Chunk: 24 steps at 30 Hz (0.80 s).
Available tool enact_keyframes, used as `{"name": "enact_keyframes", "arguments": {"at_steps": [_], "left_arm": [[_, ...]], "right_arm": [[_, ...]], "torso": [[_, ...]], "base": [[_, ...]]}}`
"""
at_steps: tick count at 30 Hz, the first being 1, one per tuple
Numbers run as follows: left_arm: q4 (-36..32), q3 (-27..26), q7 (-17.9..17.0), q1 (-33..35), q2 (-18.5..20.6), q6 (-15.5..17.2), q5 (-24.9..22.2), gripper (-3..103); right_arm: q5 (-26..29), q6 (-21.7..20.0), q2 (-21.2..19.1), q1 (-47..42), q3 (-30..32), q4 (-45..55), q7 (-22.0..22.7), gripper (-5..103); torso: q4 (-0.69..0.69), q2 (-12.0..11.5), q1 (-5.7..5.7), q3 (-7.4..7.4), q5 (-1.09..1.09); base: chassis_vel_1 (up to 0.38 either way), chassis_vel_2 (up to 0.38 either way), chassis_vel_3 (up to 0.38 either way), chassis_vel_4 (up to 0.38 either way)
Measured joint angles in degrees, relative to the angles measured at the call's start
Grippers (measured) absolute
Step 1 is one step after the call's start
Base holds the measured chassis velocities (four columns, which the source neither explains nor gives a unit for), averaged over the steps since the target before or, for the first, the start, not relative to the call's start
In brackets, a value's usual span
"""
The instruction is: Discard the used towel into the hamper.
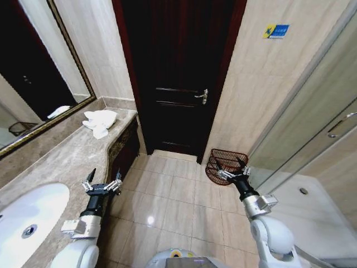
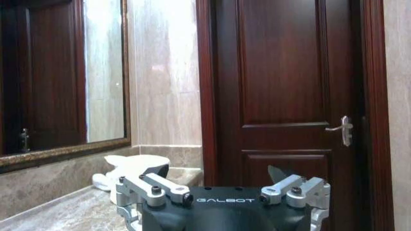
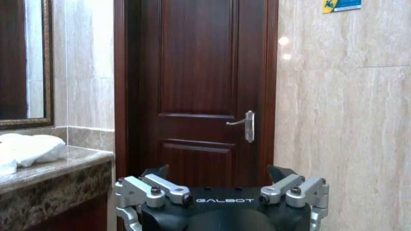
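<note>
- The towel point(image 1: 100, 121) lies bunched at the far end of the counter point(image 1: 61, 162), near the door, ahead of my left gripper point(image 1: 102, 181) and a little to its left.
- It has no clear long axis; it is a loose heap.
- My left gripper is much nearer; its fingers are spread, holding nothing.
- My right gripper point(image 1: 233, 169) is spread too, in front of the hamper point(image 1: 226, 162), which stands upright on the floor, mouth tipped toward me.
</note>
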Motion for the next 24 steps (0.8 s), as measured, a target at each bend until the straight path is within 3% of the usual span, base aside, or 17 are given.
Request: {"name": "enact_keyframes", "arguments": {"at_steps": [24], "left_arm": [[0.6, 0.4, -0.5, 0.3, -0.2, -1.7, -2.1, 100]], "right_arm": [[0.3, 0.7, 0.3, -0.2, 0.4, -0.9, -0.3, 100]], "torso": [[0.00, 0.0, 0.00, 0.00, 0.00]], "base": [[-0.010, -0.009, -0.011, -0.015]]}}
